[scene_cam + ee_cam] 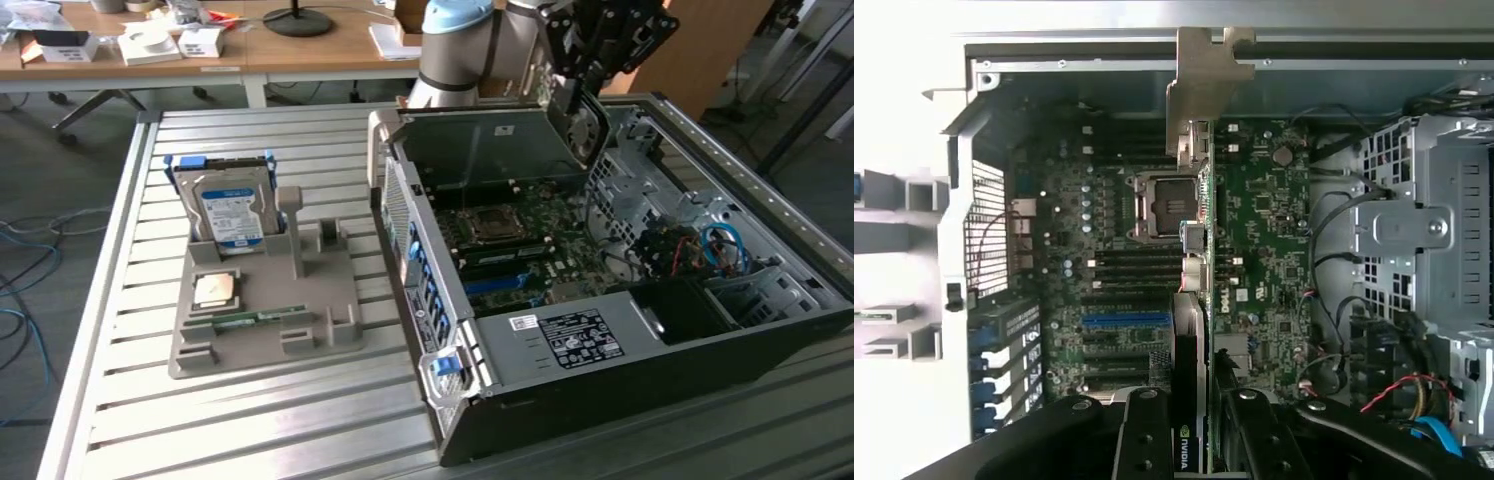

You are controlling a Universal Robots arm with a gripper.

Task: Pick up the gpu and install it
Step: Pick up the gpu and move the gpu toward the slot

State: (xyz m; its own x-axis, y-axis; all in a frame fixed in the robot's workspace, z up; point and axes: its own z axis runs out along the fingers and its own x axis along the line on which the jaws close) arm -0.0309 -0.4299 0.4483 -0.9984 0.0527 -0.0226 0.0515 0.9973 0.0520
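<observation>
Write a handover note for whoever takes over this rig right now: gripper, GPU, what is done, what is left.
Gripper: shut on the gpu, holding it by the middle of its upper edge, with the silvery bracket at one end.
Where: the gpu hangs edge-on over the motherboard of the open computer case.
Done: pickup. The grey tray on the exterior view's left holds the hard drive, CPU and RAM stick.
Left: the gpu is not yet seated in a slot.
</observation>
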